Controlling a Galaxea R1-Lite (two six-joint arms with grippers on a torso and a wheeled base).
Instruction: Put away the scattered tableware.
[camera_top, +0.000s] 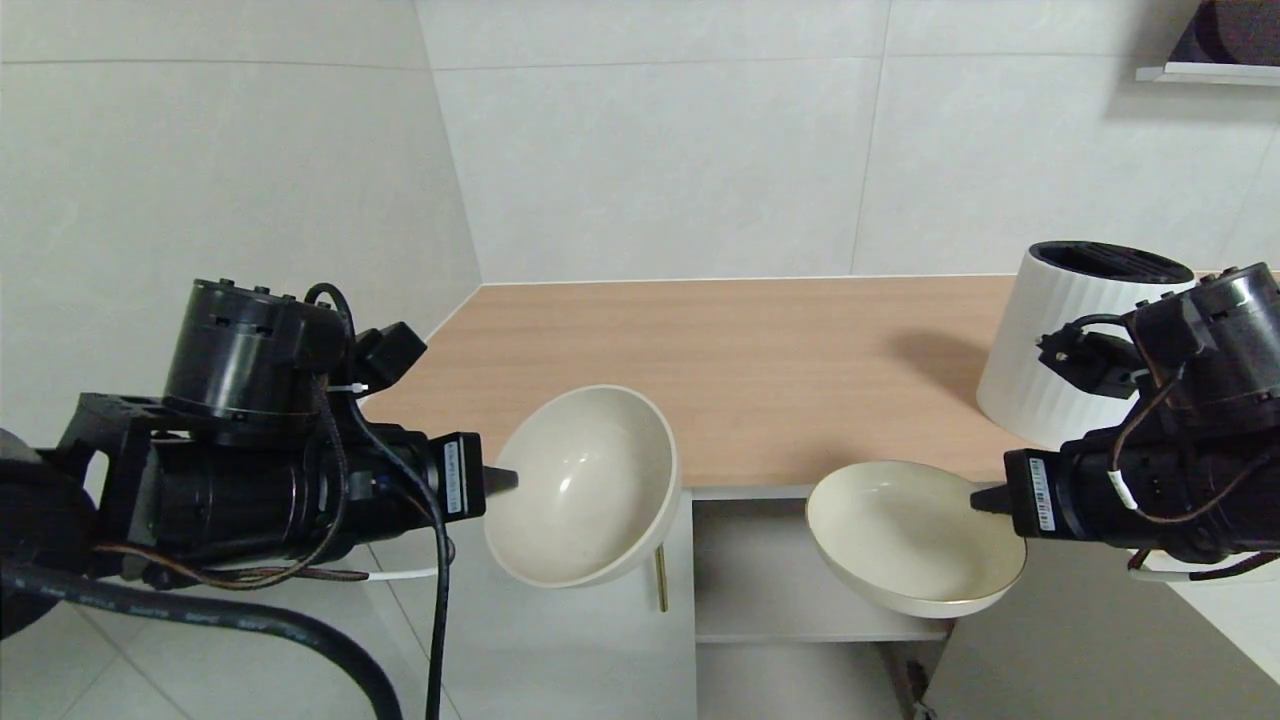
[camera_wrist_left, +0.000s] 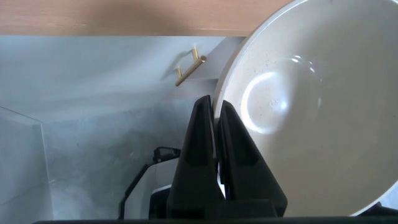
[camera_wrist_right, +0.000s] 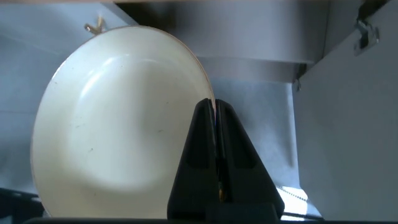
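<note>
We find the left gripper (camera_top: 505, 478) closed on the rim of the deep bowl (camera_top: 585, 490). The bowl hangs steeply tilted, off the surface (camera_top: 760, 350) and just past its front edge, before the closed cabinet door (camera_top: 590, 650). The left wrist view settles what the head view leaves unclear: its gripper (camera_wrist_left: 214, 109) is narrow, with one finger inside the deep bowl (camera_wrist_left: 311, 106) and one outside. It also shows the gold handle (camera_wrist_left: 189, 67) beside the bowl's rim.

The right gripper (camera_top: 985, 497) likewise pinches the rim of the shallow bowl (camera_top: 905, 535). This bowl is held nearly level, in front of the open cabinet compartment (camera_top: 750, 570). In the right wrist view the gripper (camera_wrist_right: 214, 109) is nearly shut on the thin edge of the shallow bowl (camera_wrist_right: 118, 118), and a hinge (camera_wrist_right: 367, 31) shows on the panel beside it.

The bowls hang apart, with the compartment showing between them. A white ribbed container (camera_top: 1060, 340) stands on the surface close behind the right arm.
</note>
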